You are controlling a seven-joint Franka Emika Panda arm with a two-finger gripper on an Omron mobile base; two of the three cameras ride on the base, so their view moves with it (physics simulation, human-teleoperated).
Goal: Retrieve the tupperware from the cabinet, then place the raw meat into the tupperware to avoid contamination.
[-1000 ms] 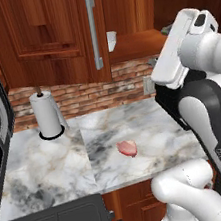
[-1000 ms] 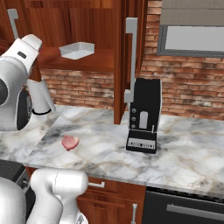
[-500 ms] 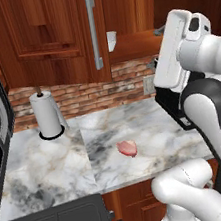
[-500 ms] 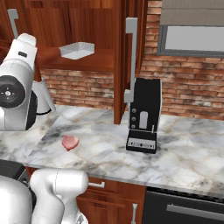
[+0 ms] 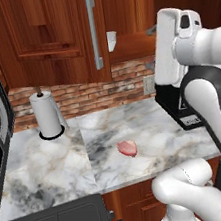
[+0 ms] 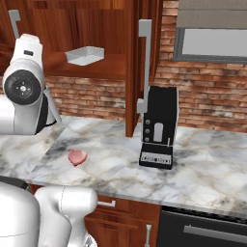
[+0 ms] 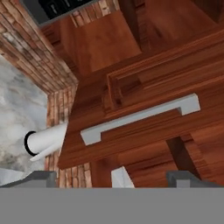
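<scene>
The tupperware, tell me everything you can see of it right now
The tupperware is a small, shallow, whitish boxy container that looks like translucent plastic, with no lid visible. It sits upright on the shelf of the open cabinet, near the shelf's front edge, above the counter. Nothing but the shelf touches it. In the left base view only its corner peeks out past the open door beside it.

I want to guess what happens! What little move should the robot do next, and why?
Probably ease the pincer forward toward the tupperware. The cabinet door is open, the tupperware sits on its shelf, and the raw meat lies bare on the counter. The pincer's fingers are spread with nothing between them.
</scene>
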